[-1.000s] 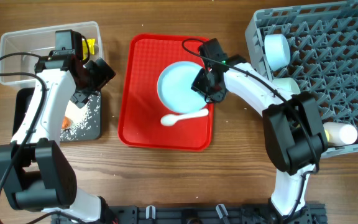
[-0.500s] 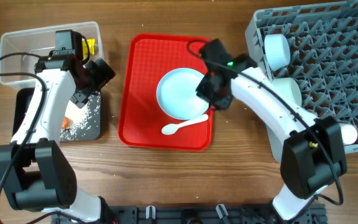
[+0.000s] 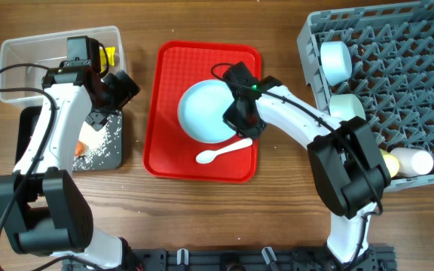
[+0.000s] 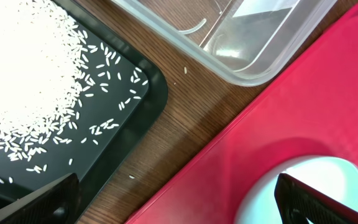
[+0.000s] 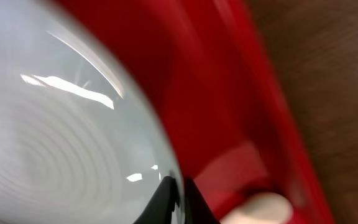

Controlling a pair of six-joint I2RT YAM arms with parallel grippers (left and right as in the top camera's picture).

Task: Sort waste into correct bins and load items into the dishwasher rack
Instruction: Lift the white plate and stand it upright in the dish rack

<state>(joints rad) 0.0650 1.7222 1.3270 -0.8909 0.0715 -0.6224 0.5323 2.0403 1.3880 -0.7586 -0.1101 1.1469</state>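
Plate [image 3: 202, 113] slid left on red tray [image 3: 168, 154]; right gripper [image 3: 243, 124] pinches its rim; left gripper [image 4: 176, 202] wide above black tray [image 4: 138, 93].

The tabletop [image 3: 285, 196] is brown wood with visible grain. The flat red tray [image 3: 172, 143] is finely textured matt plastic. The pale blue plate [image 3: 202, 113] is smooth and glossy. The tub [image 3: 21, 56] is clear plastic, the black tray [image 4: 135, 106] smooth plastic, and the rack [image 3: 398, 53] matt grey plastic.

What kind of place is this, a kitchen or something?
Likely a test bench mimicking a cafeteria dish-clearing station, not a real kitchen: two robot arms at a wooden table, a grey dishwasher rack, and a red tray holding a plate and spoon.
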